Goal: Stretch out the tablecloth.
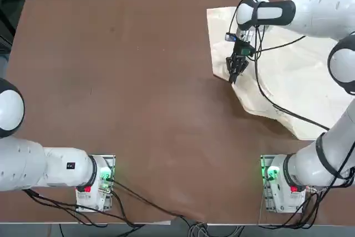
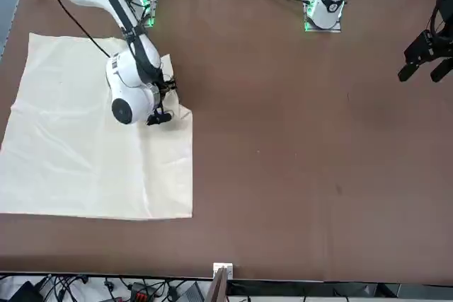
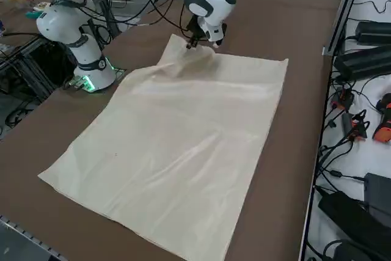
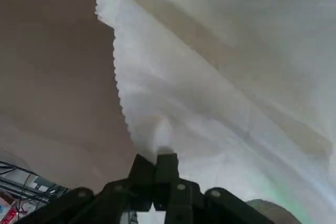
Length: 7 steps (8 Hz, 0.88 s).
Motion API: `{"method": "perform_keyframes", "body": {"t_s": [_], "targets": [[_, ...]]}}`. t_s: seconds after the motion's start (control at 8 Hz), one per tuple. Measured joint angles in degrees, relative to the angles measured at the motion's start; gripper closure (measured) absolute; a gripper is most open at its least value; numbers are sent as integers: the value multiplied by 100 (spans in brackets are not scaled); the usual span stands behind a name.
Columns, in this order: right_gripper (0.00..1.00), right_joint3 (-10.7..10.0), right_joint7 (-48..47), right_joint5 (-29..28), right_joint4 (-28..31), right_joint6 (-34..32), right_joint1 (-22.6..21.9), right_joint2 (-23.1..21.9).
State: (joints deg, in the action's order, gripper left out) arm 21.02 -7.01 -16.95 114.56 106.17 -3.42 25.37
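Evidently, one tablecloth [image 3: 183, 145] and one working right gripper [image 4: 155, 162] are present. The cloth lies creased on the right part of the brown tabletop [image 1: 138, 81], its inner edge pinched between the closed fingers. Judged thin, light and limp, it should fold readily; grip close to a corner. Whether the pinched spot is a true corner appears uncertain.

cream-white plain tablecloth [image 3: 183, 145], brown tabletop [image 1: 133, 98]
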Motion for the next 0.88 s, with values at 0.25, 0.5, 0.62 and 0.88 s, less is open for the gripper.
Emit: {"method": "perform_keyframes", "body": {"t_s": [0.25,0.5,0.62,0.88], "targets": [[96,4,-230,-111,87,1,-242,-30],[84,8,-559,-176,139,1,-492,-91],[67,9,-707,-183,154,4,-578,-116],[29,8,-813,-189,150,29,-627,-139]]}}
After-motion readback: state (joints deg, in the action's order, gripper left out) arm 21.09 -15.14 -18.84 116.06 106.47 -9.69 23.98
